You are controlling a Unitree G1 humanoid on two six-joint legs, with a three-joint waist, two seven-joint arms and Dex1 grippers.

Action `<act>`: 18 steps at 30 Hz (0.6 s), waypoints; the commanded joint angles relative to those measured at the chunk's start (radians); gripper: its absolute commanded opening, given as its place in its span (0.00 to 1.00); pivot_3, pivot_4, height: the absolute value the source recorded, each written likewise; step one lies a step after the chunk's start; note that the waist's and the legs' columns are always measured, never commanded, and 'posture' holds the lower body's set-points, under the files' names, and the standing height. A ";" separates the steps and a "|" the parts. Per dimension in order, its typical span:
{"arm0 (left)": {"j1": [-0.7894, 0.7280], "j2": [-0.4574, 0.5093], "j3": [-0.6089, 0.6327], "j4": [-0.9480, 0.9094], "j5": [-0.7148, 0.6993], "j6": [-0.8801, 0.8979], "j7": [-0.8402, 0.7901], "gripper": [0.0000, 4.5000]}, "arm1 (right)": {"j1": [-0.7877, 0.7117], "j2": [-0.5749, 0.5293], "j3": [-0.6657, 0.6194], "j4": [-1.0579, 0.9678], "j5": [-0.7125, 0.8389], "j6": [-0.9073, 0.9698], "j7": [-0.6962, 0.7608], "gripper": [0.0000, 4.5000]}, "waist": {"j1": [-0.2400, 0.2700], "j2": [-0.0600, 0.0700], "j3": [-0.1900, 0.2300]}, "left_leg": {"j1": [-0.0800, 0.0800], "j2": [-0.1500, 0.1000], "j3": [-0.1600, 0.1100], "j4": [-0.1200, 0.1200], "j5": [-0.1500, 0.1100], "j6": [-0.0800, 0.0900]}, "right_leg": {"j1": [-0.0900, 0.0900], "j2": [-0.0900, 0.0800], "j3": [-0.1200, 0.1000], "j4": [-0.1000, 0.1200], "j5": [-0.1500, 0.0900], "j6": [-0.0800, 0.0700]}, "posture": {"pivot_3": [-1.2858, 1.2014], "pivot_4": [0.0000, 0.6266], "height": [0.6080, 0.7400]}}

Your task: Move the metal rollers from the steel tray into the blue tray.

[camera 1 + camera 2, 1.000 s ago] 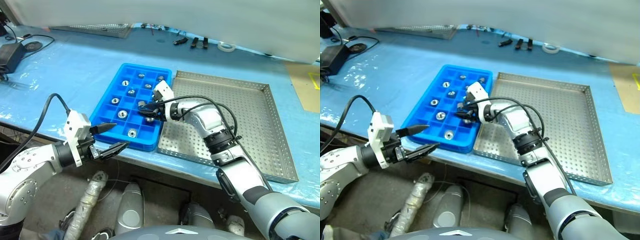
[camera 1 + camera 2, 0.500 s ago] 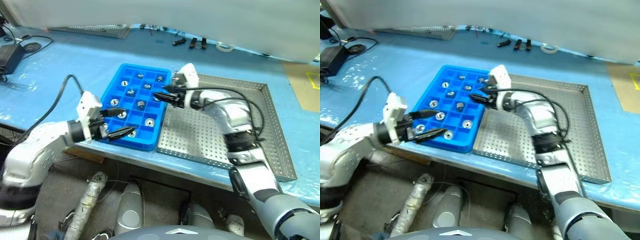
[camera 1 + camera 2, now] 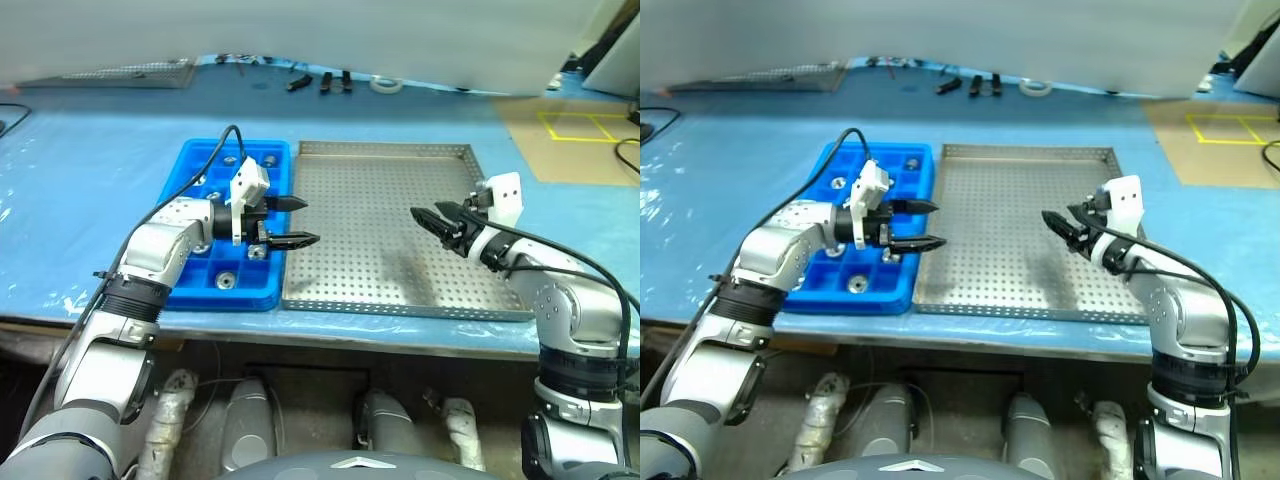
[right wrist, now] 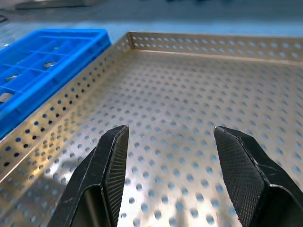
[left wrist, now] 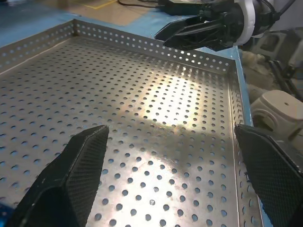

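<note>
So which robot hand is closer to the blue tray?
Left. The left gripper hangs over the blue tray's edge beside the steel tray; the right gripper is across the steel tray.

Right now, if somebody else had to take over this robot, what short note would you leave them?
Left gripper: open, holding nothing, over the left edge of the steel tray.
Right gripper: open, holding nothing, above the steel tray's right side.
Metal rollers: several sit in compartments of the blue tray, which lies along the steel tray's left side.
Done: no rollers can be seen on the steel tray's floor.
Left: apparently nothing to move; check the blue tray's compartments hidden behind the left arm.
</note>
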 commanded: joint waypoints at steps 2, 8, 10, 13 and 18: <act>-0.028 -0.003 0.007 0.039 0.033 -0.049 -0.051 1.00 | 0.054 0.013 0.023 -0.099 0.027 -0.011 -0.026 0.66 | -0.010 0.000 0.000 | 0.002 0.000 0.001 -0.001 0.000 0.001 | 0.001 0.000 0.001 0.000 0.000 0.000 | 0.45 0.24 1.00; 0.002 0.005 0.022 0.004 0.035 -0.039 -0.064 1.00 | 0.062 0.017 0.040 -0.097 0.037 -0.024 -0.041 0.66 | -0.010 0.000 0.000 | 0.008 0.000 0.005 0.000 -0.003 0.005 | 0.006 -0.001 0.002 0.000 0.000 0.000 | 0.46 0.24 1.00; 0.012 0.009 0.029 -0.008 0.036 -0.036 -0.059 1.00 | 0.063 0.011 0.044 -0.085 0.035 -0.035 -0.040 0.66 | -0.009 0.000 0.000 | 0.011 0.000 0.005 -0.001 -0.003 0.005 | 0.008 -0.001 0.002 -0.001 -0.001 0.001 | 0.47 0.24 1.00; 0.026 0.018 0.049 -0.029 0.031 -0.027 -0.044 1.00 | 0.064 0.007 0.046 -0.072 0.036 -0.049 -0.036 0.66 | -0.009 0.000 0.000 | 0.011 0.000 0.006 -0.001 -0.003 0.005 | 0.008 -0.001 0.002 -0.001 0.000 0.000 | 0.47 0.24 1.00; 0.046 0.028 0.068 -0.058 0.025 -0.013 -0.026 1.00 | 0.055 0.012 0.051 -0.052 0.040 -0.081 -0.032 0.66 | -0.010 0.000 0.000 | 0.011 0.000 0.007 -0.003 -0.003 0.006 | 0.008 -0.001 0.002 -0.003 0.000 0.000 | 0.48 0.24 1.00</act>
